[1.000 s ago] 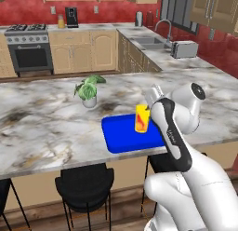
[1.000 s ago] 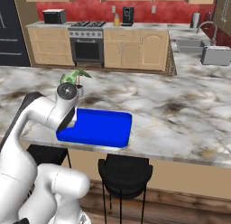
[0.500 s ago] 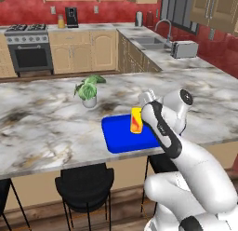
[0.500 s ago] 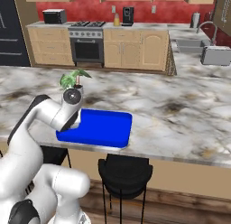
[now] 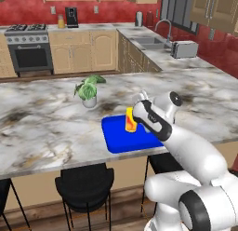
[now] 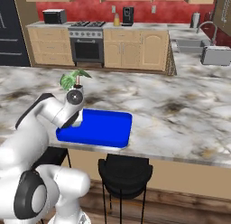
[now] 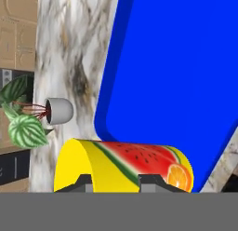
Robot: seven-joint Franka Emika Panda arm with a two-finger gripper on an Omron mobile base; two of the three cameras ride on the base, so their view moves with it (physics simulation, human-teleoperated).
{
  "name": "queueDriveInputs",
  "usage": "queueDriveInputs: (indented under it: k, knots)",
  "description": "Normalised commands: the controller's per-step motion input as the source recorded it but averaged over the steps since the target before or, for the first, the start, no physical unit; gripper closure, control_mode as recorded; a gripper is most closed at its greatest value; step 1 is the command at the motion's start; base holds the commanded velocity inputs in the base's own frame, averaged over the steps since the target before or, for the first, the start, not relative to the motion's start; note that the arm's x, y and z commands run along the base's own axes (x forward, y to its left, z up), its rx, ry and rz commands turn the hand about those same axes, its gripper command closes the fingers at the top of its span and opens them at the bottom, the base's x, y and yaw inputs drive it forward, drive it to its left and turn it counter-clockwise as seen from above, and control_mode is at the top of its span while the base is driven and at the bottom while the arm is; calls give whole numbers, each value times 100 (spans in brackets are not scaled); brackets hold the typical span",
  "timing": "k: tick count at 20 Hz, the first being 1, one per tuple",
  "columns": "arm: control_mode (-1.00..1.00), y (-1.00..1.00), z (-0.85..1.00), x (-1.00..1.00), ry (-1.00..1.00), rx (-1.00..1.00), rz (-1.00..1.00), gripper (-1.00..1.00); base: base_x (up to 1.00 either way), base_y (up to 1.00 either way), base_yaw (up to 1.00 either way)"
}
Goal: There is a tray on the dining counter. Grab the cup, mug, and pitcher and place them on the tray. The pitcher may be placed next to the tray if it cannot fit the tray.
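Tool [image 7: 116,182] of mine is clamped on the cup [image 5: 131,120], with my two fingertips [image 7: 85,182] pressed on its wall. Its yellow side has a red watermelon slice and an orange slice painted on it. I hold the cup over the near part of the tray [image 5: 116,140]. That tray is bright blue and flat with round corners, and it lies close to the near edge of the counter [image 5: 42,127]. A small plant in a white pot [image 5: 89,91] stands behind the tray, well apart from it. Most of the tray's blue floor is bare.
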Motion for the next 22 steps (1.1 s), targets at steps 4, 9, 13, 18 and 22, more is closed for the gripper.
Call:
queueDriveInputs:
  k: [4,9,13,18,22]
  knots:
    - [-100,12,-11,33,0,0,0,100,0,0,0]
    - [-100,12,-13,30,0,-1,0,100,0,0,0]
    - [-100,10,-17,27,0,-3,0,100,0,0,0]
    - [-100,3,-22,29,0,0,0,100,0,0,0]
    - [-100,0,-24,20,0,0,0,100,0,0,0]
